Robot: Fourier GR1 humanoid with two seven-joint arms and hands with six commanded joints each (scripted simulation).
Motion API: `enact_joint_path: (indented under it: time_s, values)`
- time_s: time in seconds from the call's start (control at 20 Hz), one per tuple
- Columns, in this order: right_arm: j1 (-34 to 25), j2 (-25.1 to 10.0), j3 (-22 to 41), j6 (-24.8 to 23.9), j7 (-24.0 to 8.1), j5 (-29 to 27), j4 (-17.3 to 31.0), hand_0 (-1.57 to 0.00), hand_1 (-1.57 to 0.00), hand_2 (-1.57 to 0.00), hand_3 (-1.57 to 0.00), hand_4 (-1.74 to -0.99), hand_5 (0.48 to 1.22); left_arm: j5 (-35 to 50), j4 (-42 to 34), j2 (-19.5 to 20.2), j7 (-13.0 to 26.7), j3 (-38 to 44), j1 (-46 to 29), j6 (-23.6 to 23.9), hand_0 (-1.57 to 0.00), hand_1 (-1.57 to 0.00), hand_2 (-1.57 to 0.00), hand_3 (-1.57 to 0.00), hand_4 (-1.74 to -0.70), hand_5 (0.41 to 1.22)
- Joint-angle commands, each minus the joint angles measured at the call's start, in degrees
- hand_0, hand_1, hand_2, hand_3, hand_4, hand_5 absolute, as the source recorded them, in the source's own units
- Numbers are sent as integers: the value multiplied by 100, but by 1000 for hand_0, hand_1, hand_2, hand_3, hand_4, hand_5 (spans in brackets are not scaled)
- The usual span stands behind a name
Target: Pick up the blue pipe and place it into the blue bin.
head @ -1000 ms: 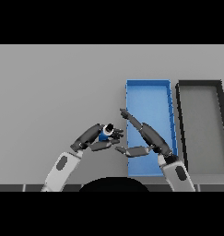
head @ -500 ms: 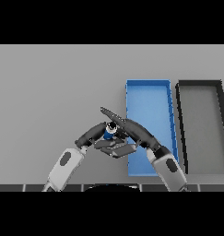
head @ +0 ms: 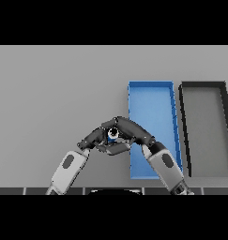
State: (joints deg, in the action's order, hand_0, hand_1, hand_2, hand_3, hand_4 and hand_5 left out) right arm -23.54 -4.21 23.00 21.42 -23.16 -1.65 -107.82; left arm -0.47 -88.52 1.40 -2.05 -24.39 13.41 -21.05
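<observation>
The blue pipe [head: 112, 134] shows only as a small blue and white end, just left of the blue bin [head: 151, 103], and both hands meet on it. My left hand [head: 93, 138] reaches in from the lower left with its fingers curled against the pipe. From the lower right, my right hand [head: 132, 131] closes over it, fingers above and thumb below. Most of the pipe is hidden between the two hands. My right forearm lies across the near right corner of the blue bin.
A dark grey bin [head: 204, 123] stands right beside the blue bin, on its right. The grey table [head: 54, 93] stretches out to the left and behind the hands.
My right hand has swung left from over the blue bin's edge and closed its spread fingers and thumb round the pipe. The left hand has stayed on the pipe.
</observation>
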Motion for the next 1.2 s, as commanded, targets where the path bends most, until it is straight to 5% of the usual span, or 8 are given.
enact_joint_path:
  time_s: [0.0,0.1,0.25,0.6,0.65,0.8,0.9,1.15]
  values:
    - [21,115,-11,-80,104,-23,90,-1186,-1195,-1196,-1031,-1513,671,4,-26,-52,64,11,14,30,-1571,-1571,-1553,-1271,-1682,1221]
    - [72,184,-14,-112,197,-72,12,-1324,-1330,-1331,-1225,-1481,869,-64,62,-62,-73,12,36,-25,-1571,-1571,-1560,-1331,-1703,1221]
    - [143,188,143,-152,625,233,10,-1445,-1448,-1448,-1394,-1477,1041,-88,17,-90,4,99,55,-138,-1571,-1571,-1539,-1412,-1722,1221]
    - [435,514,27,-112,478,12,-80,-1545,-1545,-1545,-1534,-1494,1183,-270,-10,-154,-136,101,-35,-70,-1571,-1571,-1564,-1434,-1732,1221]
    - [363,589,-42,-126,379,-24,-69,-1550,-1550,-1550,-1541,-1495,1191,-271,-81,-132,-178,115,-63,-50,-1571,-1571,-1566,-1264,-1734,1221]
    - [424,651,-19,-158,433,157,-93,-1560,-1560,-1560,-1556,-1497,1206,-530,-30,-51,-238,117,-8,-190,-940,-875,-855,-672,-1406,1221]
    - [344,709,-77,-149,329,203,-61,-1564,-1564,-1564,-1561,-1498,1211,-574,-37,22,-280,180,-17,-472,-601,-560,-547,-430,-1250,1221]
    - [354,931,-92,-63,301,430,-93,-1569,-1569,-1569,-1568,-1499,1218,-594,-22,-20,260,266,-31,-598,-196,-183,-178,-140,-1031,848]
